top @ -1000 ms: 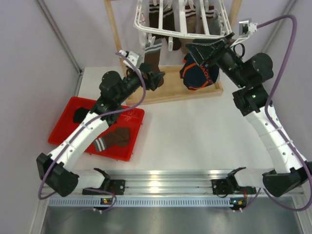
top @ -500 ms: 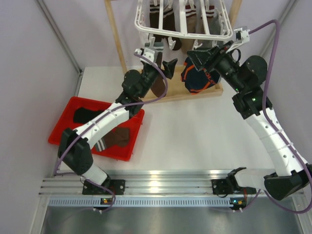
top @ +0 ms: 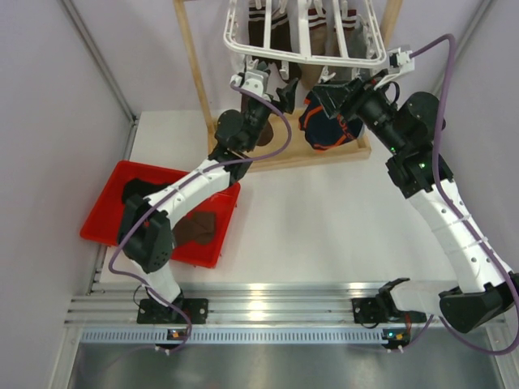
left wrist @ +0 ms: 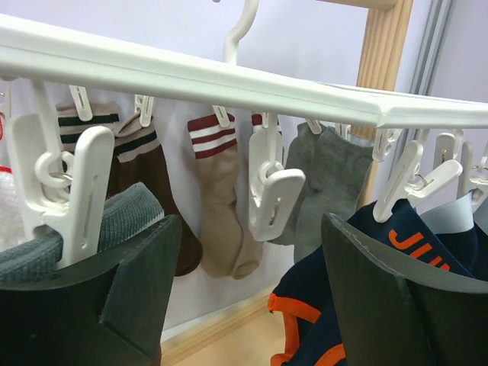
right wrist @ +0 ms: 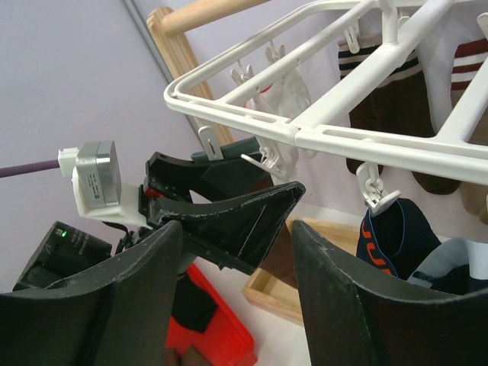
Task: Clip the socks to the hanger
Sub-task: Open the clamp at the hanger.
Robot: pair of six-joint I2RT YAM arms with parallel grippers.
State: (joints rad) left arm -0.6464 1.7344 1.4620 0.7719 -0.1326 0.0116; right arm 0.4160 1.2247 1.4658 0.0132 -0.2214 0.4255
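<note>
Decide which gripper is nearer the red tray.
Left. The left gripper is beyond the red tray, under the hanger; the right gripper is farther right, by the navy fabric.

White arm links (top: 454, 235), black motor housings (top: 427, 109), purple cables (right wrist: 27, 170), matte black wedge-fingered hands (left wrist: 252, 221).

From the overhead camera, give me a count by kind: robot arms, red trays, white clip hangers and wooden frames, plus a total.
Black-and-white robot arms: 2, the left arm and the right arm
Red plastic tray: 1
White plastic clip hanger: 1
Light wooden post frame: 1
Total: 5
</note>
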